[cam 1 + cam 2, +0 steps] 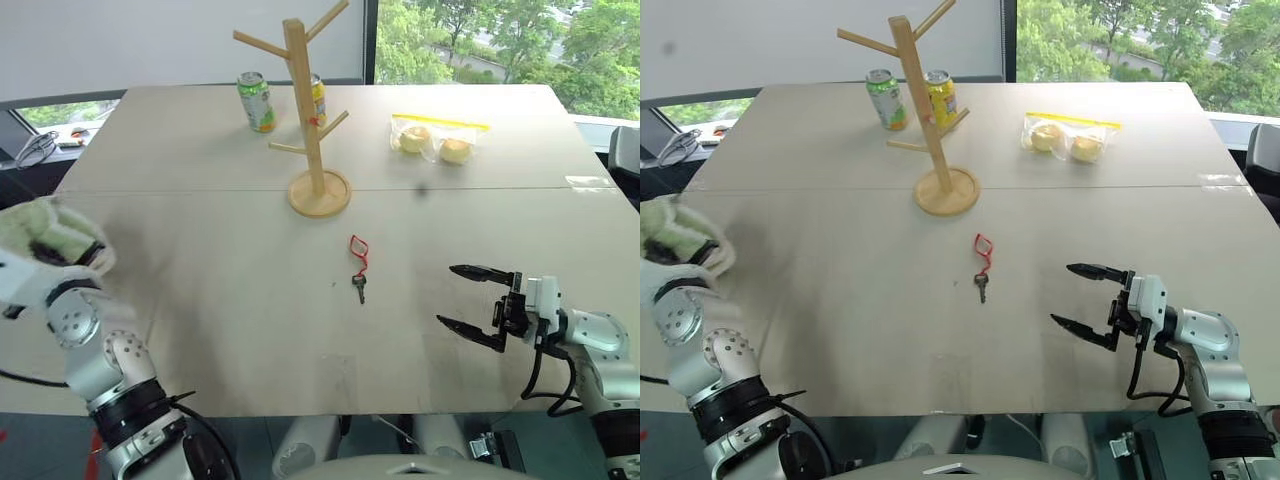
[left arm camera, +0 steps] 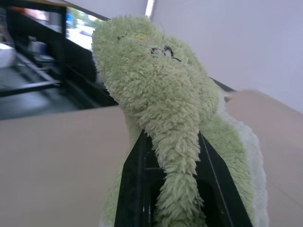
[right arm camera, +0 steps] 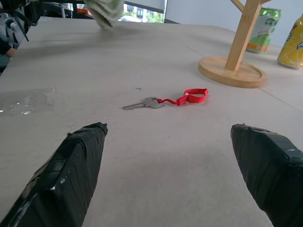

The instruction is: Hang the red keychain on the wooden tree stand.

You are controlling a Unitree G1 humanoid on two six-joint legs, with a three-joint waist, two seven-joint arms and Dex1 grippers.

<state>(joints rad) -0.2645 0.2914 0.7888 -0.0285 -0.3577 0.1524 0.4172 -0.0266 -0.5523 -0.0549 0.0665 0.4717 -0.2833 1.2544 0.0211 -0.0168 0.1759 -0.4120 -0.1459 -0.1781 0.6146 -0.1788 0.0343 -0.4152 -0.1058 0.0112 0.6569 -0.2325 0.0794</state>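
Right up close, the left pincer [image 2: 173, 189] has its two black fingers clamped on a fuzzy green plush toy [image 2: 161, 104], held up at the left edge of the desk [image 1: 200, 300]. Over on the other side, the right pincer [image 1: 472, 308] hovers just above the desk near its front edge, fingers spread wide with nothing between them, aimed across toward the middle. And there in the middle lies the red keychain [image 1: 358, 254], flat on the desk, red loop toward the far side, key toward the near side, well apart from both pincers. Just behind it stands the wooden tree stand [image 1: 305, 110], upright on its round base. Beside the pole: a green can [image 1: 257, 101] and a yellow can [image 1: 940, 97]. Further right, a clear bag of round buns [image 1: 435, 138].
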